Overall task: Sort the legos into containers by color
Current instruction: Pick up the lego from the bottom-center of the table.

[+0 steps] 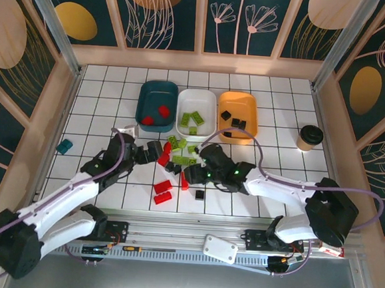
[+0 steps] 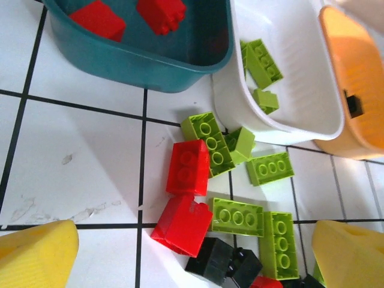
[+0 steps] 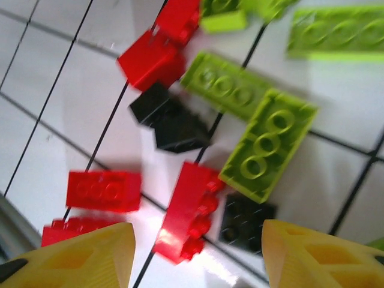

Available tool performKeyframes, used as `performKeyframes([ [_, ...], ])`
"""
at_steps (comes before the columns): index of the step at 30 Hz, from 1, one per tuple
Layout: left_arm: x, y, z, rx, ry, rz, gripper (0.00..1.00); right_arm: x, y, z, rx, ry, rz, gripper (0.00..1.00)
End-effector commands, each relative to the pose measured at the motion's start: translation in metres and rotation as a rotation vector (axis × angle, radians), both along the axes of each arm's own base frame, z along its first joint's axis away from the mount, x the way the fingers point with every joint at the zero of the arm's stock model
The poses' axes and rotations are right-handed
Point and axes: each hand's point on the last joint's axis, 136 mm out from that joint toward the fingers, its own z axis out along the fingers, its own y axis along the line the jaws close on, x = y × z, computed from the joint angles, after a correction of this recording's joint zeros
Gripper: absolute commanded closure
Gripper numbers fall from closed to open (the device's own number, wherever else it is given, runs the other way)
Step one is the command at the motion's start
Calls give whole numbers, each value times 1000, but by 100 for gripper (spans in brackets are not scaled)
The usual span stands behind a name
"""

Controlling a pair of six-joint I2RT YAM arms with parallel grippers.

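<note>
A: Which arm is sitting better for a red lego?

B: The right one, I am thinking. The right fingers (image 3: pixel 312 258) are standing spread, pinching nothing, and a long red brick (image 3: pixel 191 213) is lying on the desk (image 3: pixel 54 120) just between them. Its long axis is running away from the wrist, slightly slanted, so a closing would be going across its narrow width.

A: And the left fingers (image 2: pixel 36 252)?

B: Also spread and empty, hovering near a second red brick (image 2: pixel 188 167), not far from the dark teal tray (image 2: pixel 132 63).
</note>
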Motion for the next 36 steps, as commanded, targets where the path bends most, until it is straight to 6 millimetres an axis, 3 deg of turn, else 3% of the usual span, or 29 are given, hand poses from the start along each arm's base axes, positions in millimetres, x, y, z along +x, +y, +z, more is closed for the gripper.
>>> performKeyframes([
  [1,-7,9,-5,-36,3,49,1,-13,7,-8,-72,25,-3,44],
  [10,-9,10,-15,-12,26,46,1,-25,21,-36,-200,15,2,47],
  [20,-10,13,-8,-9,4,50,1,-16,23,-54,-310,-20,-10,54],
  [25,-11,14,-5,-12,1,51,1,-13,22,-64,-362,-24,-13,63],
  [29,-11,14,-1,-7,-4,47,1,-8,23,-46,-328,-69,-27,77],
  [32,-12,15,0,-4,-9,50,1,-2,28,-17,-265,-121,-21,85],
  [36,-12,18,0,2,-14,61,1,16,43,33,-120,-175,3,88],
])
